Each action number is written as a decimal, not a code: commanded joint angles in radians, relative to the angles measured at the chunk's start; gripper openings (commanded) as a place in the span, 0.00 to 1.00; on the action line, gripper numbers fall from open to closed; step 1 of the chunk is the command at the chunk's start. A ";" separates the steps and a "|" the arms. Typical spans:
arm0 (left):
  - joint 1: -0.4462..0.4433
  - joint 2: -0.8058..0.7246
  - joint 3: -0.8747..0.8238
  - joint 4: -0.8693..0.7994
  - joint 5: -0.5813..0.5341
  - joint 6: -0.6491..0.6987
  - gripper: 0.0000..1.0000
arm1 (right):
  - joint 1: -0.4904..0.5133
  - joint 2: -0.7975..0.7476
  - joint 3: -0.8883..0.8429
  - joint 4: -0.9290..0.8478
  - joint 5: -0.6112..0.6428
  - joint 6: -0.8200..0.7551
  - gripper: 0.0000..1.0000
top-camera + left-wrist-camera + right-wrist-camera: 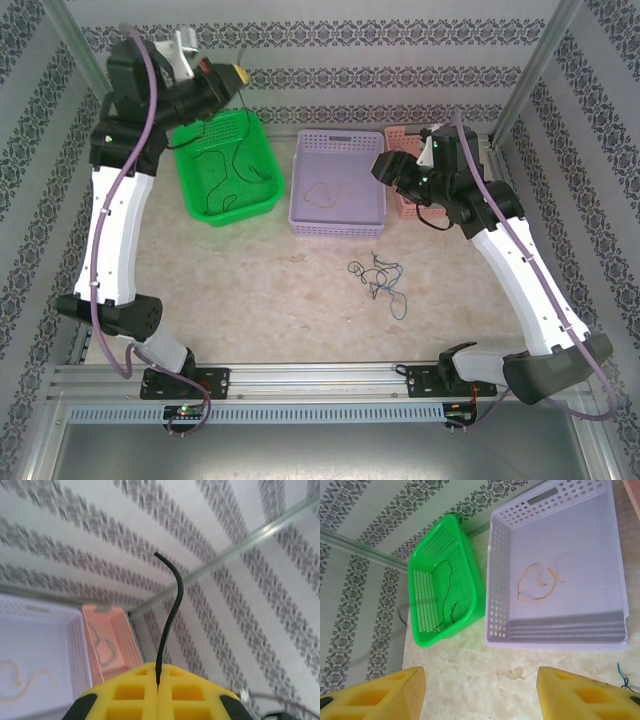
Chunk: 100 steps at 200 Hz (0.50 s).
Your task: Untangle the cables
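On the near side of the lavender perforated plastic basket point(338, 226) we see a small tangle of thin black and blue cables point(378, 278) lying loose on the mottled beige tabletop point(250, 290). Inside the lavender basket a pale yellow cable point(537, 582) rests curled on the floor. By that basket's right rim hovers the right gripper point(480, 692), its yellow fingers point(390, 692) spread apart with nothing between them. Just left of the lavender basket sits a green perforated plastic basket point(232, 213). Above its far side we find the left gripper point(158, 685), jaws pressed together on a thin black cable point(181, 587) that trails down into the green basket. Just right of the lavender basket stands a pink perforated plastic basket point(125, 630) holding a light grey loop of cable point(106, 652).
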 commanded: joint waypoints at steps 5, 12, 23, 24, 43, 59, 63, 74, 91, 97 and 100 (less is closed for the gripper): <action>0.072 0.059 0.054 0.058 0.010 -0.030 0.00 | 0.013 -0.037 -0.008 0.039 -0.031 -0.005 0.60; 0.091 0.075 0.056 0.081 0.003 -0.036 0.00 | 0.015 -0.037 -0.008 0.037 -0.037 -0.003 0.60; 0.116 0.098 0.056 0.114 -0.005 -0.039 0.00 | 0.023 -0.042 -0.009 0.036 -0.035 -0.003 0.60; 0.118 0.100 0.056 0.115 -0.006 -0.038 0.00 | 0.024 -0.042 -0.009 0.035 -0.034 -0.003 0.60; 0.149 0.148 0.057 0.124 -0.022 -0.034 0.00 | 0.036 -0.054 -0.022 0.032 -0.023 -0.001 0.60; 0.158 0.180 0.041 0.115 -0.027 -0.010 0.00 | 0.043 -0.067 -0.040 0.030 -0.021 0.006 0.60; 0.157 0.185 0.025 0.121 -0.024 -0.006 0.00 | 0.044 -0.070 -0.045 0.030 -0.019 0.009 0.60; 0.156 0.195 -0.027 0.138 -0.023 0.007 0.00 | 0.045 -0.079 -0.060 0.033 -0.018 0.016 0.60; 0.158 0.202 -0.126 0.148 -0.066 0.042 0.00 | 0.048 -0.087 -0.075 0.035 -0.015 0.025 0.60; 0.162 0.206 -0.158 0.154 -0.088 0.045 0.00 | 0.051 -0.089 -0.079 0.034 -0.014 0.028 0.60; 0.164 0.208 -0.175 0.158 -0.097 0.044 0.00 | 0.052 -0.090 -0.081 0.033 -0.013 0.031 0.60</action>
